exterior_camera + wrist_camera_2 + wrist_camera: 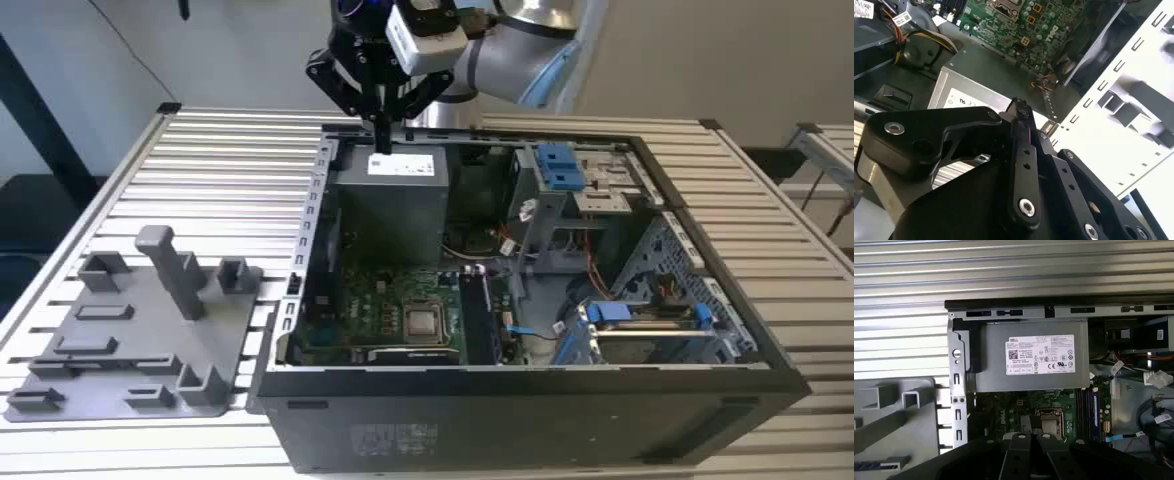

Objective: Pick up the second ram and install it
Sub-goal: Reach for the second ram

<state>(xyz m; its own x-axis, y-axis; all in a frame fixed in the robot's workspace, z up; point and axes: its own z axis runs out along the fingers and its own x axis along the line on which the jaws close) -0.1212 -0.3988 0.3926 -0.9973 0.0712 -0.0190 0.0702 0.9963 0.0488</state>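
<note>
Nearest stands the one open black metal computer case (534, 410) on the pale slatted metal surface (227, 170); just beside it, on the exterior view's left, lies one flat grey plastic fixture tray (134, 335) bearing one tall grey post (167, 270). Inside the case, on the one green motherboard (374, 300), the first wrist view shows a thin blue-green strip standing edge-on among the long black sockets (1081, 410); I take it for the second ram (1095, 410) (edge-on, I cannot swear to it). Farthest back, the one black two-fingered end effector (383, 135) hangs above the one grey box-shaped power supply (394, 200), its fingers closed together on nothing. The risk, as I judge it: a stick not fully seated would sit tilted, its clips unlatched; the thin blue cable (1121, 436) near the sockets could snag.
</note>
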